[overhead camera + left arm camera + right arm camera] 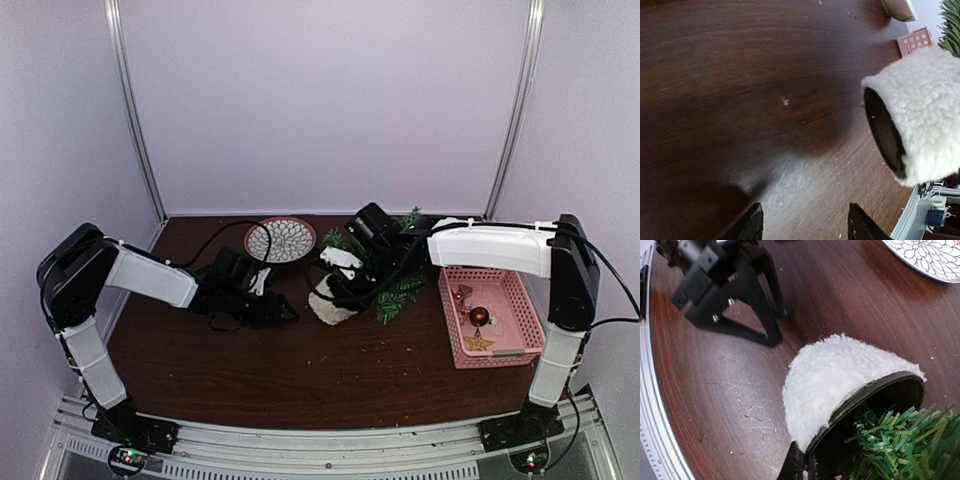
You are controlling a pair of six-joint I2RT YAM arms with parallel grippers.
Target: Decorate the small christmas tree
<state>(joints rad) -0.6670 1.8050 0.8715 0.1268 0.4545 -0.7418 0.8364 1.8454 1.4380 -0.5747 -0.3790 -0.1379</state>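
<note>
Lying on its side mid-table, top view: tree (392,285), long axis left-right, pot (333,303) toward the left arm, crown toward the basket (448,305). Basket holds a star (478,342) and baubles (480,316).
Left wrist: left gripper (807,226) spread, holding nothing; pot's dark end ahead to its right.
Right wrist: right gripper (801,466) pinches the pot rim. Righting looks like its job.

Top view high, near side, looking down, wrist views close, both sharing the white pot (925,110)
</note>
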